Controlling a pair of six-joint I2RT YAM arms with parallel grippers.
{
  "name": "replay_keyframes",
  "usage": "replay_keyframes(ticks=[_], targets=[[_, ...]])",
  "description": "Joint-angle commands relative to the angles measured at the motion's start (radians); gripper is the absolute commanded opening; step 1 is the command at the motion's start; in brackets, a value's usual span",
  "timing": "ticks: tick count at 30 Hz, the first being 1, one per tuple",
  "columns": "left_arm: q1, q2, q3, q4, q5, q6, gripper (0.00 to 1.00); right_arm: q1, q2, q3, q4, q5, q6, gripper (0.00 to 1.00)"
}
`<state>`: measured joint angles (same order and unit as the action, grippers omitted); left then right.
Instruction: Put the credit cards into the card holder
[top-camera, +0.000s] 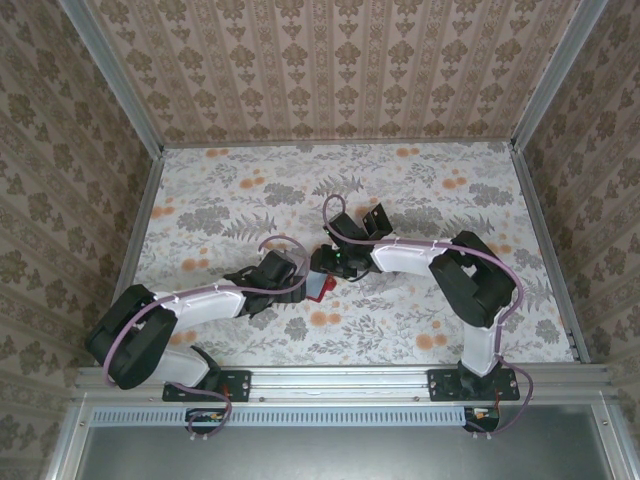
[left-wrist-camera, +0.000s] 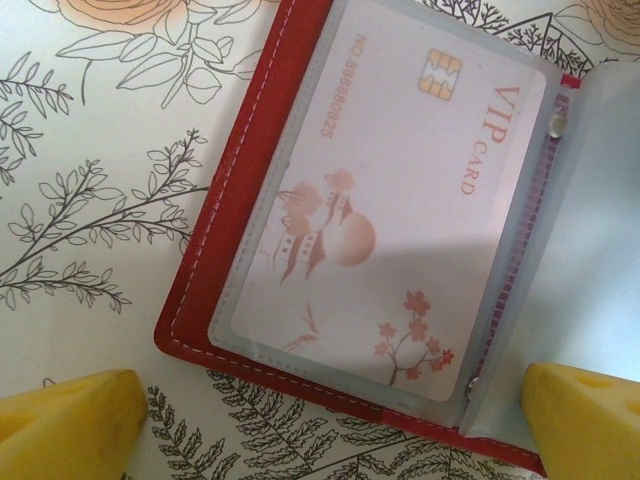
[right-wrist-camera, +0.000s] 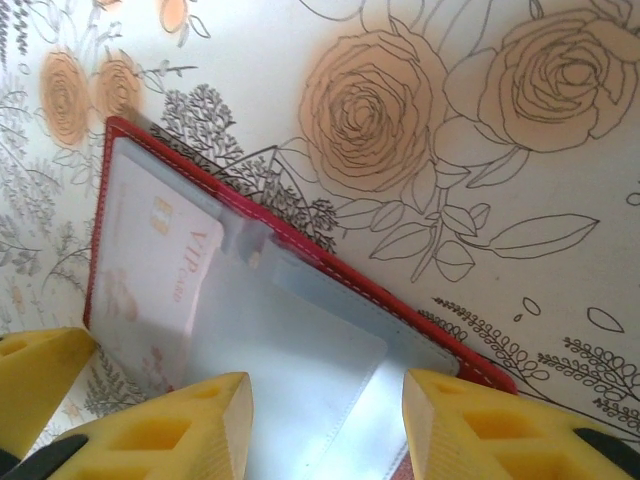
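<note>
The red card holder (left-wrist-camera: 203, 283) lies open on the floral table, its clear sleeves facing up. A pale credit card (left-wrist-camera: 400, 200) printed "VIP CARD", with a gold chip and pink blossoms, sits inside one sleeve. My left gripper (left-wrist-camera: 330, 425) is open, its yellow fingers (left-wrist-camera: 70, 425) straddling the holder's near edge without touching it. My right gripper (right-wrist-camera: 325, 410) is open, its fingers on either side of a loose clear sleeve page (right-wrist-camera: 300, 350), which lies nearly flat beside the card (right-wrist-camera: 150, 260). In the top view both grippers meet over the holder (top-camera: 321, 289) at mid-table.
Patterned walls enclose the table (top-camera: 420, 200) on three sides. A yellow finger (right-wrist-camera: 40, 375) of the left gripper pokes into the right wrist view at the lower left, close to the holder (right-wrist-camera: 330, 262). The two arms crowd together at the middle.
</note>
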<state>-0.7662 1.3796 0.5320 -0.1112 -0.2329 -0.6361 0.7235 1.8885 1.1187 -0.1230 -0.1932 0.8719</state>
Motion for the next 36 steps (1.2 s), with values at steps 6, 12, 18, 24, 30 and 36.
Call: replay_keyframes(ticks=[6,12,18,24,30,36], targets=[[0.001,0.017,-0.032,-0.033,-0.005,-0.03,1.0,-0.006,0.046,0.032,0.016,-0.029,0.0,0.45],[0.001,0.012,-0.03,-0.034,-0.003,-0.031,1.0,-0.006,0.045,0.041,0.071,-0.089,-0.016,0.44],[0.007,-0.041,-0.007,-0.09,-0.013,-0.038,1.0,-0.003,0.034,0.057,0.105,-0.14,-0.002,0.44],[0.042,-0.201,0.036,-0.209,-0.055,-0.073,1.0,0.015,0.045,0.123,0.056,-0.145,-0.007,0.45],[0.09,-0.361,0.048,-0.282,-0.061,-0.098,1.0,0.042,0.119,0.225,0.008,-0.129,-0.007,0.45],[0.127,-0.432,0.046,-0.309,-0.038,-0.093,1.0,0.068,0.234,0.344,-0.026,-0.102,-0.002,0.45]])
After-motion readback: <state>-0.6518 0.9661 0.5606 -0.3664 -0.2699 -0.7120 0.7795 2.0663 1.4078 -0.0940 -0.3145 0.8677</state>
